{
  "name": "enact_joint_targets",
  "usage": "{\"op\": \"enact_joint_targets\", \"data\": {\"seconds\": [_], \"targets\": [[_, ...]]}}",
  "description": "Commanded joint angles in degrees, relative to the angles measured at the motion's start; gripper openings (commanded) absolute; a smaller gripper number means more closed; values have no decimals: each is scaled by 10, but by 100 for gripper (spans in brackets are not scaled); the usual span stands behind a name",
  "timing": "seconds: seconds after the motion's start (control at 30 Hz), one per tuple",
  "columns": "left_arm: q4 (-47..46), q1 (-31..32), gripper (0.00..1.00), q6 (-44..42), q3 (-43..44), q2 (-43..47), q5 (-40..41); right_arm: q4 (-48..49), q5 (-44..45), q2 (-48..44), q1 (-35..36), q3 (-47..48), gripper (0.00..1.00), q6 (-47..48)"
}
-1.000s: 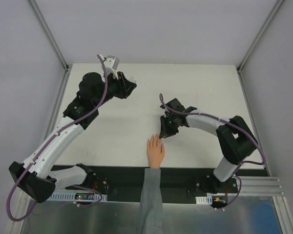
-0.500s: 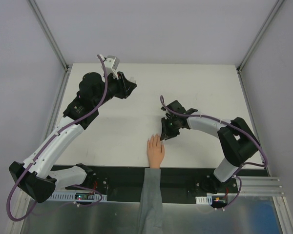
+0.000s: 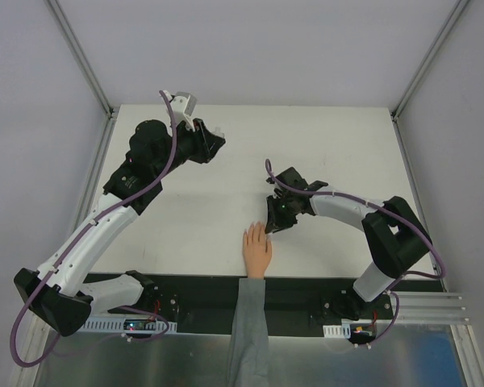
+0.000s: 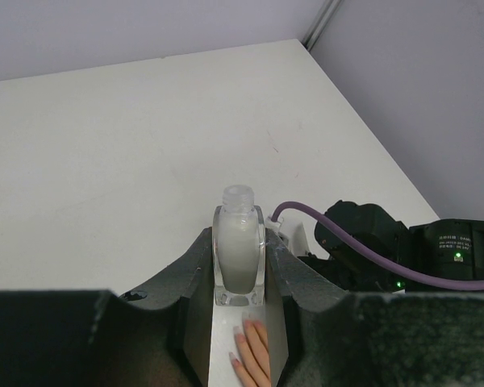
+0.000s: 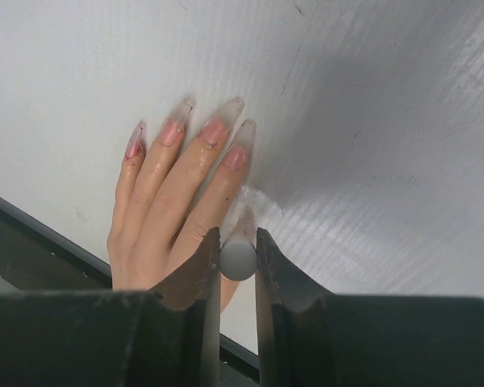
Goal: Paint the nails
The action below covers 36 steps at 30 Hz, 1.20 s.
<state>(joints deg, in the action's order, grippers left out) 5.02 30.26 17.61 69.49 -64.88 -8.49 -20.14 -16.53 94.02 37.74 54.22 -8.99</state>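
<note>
A peach hand with a grey sleeve lies flat at the table's near edge. Its long pale pinkish nails point away from the arms' bases. My right gripper is shut on a grey round brush handle. It hovers right beside the hand's thumb side, and the brush tip points down past the index finger; the thumb is hidden behind it. A wet smear marks the table there. My left gripper is shut on an uncapped bottle of milky polish, held upright over the far left of the table.
A black mounting strip runs along the near edge, crossed by the grey sleeve. Grey walls and metal posts enclose the white table. The right arm's purple cable shows in the left wrist view.
My right gripper has crept slightly toward the near edge, closer to the hand, with the brush handle still in it. The left arm and the bottle have not moved.
</note>
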Motion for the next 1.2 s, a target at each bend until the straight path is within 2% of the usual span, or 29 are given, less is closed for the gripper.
{"op": "enact_joint_targets", "data": {"seconds": [0.0,0.5,0.7,0.8,1.0,1.17], "targets": [[-27,-6,0,3,6,22,1,-9,6,1,2,22,0,-8],[-27,-6,0,-3,13,16,3,-22,-2,36,-14,60,0,1],[-26,-6,0,-11,10,25,-3,-71,41,-5,-31,74,0,2],[-25,-7,0,-19,-1,41,-13,-121,74,-51,-48,92,0,33],[-25,-7,0,-3,-50,74,-71,-186,82,-137,-90,147,0,78],[-68,-6,0,-19,-173,121,-148,-175,79,-186,-94,165,0,123]]}}
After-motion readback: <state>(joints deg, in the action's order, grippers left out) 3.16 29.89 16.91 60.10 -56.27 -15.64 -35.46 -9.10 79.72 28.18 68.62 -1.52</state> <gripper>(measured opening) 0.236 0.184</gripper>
